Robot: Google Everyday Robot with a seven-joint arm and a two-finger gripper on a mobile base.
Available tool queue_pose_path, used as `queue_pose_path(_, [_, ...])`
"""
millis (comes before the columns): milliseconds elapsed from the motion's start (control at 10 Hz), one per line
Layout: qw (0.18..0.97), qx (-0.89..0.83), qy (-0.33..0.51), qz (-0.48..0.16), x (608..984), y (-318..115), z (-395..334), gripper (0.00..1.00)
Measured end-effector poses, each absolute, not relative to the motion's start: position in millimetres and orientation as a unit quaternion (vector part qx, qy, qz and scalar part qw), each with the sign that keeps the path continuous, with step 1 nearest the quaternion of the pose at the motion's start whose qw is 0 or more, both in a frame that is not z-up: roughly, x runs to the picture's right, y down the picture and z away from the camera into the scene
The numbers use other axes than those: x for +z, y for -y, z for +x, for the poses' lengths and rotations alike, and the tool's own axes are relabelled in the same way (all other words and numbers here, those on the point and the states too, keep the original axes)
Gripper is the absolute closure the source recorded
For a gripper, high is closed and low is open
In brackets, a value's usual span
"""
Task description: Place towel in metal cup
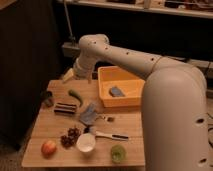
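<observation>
We locate the pincer point(68, 76) at the rear left corner of the table point(52, 125), fingers spread and holding nothing. The towel point(89, 114) lies crumpled at mid-table, just in front of the yellow tub point(131, 102). The metal cup point(47, 98) stands upright near the left edge, well apart from the towel. Between them lie a dark striped block point(65, 108) and a green curved item point(75, 96). We note bare wood from the block forward to the apple point(48, 148).
</observation>
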State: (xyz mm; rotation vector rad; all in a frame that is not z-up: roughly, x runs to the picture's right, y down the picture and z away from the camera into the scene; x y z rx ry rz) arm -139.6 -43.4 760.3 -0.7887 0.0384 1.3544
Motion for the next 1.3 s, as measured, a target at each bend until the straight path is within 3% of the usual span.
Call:
queue_pose_path(800, [0.711,0.613,-0.036,-0.341,759.9,33.0,-137.3,0.20])
queue_pose_path(1300, [0.704,0.623,-0.075,-0.333,774.8,-32.7,-132.7,0.20])
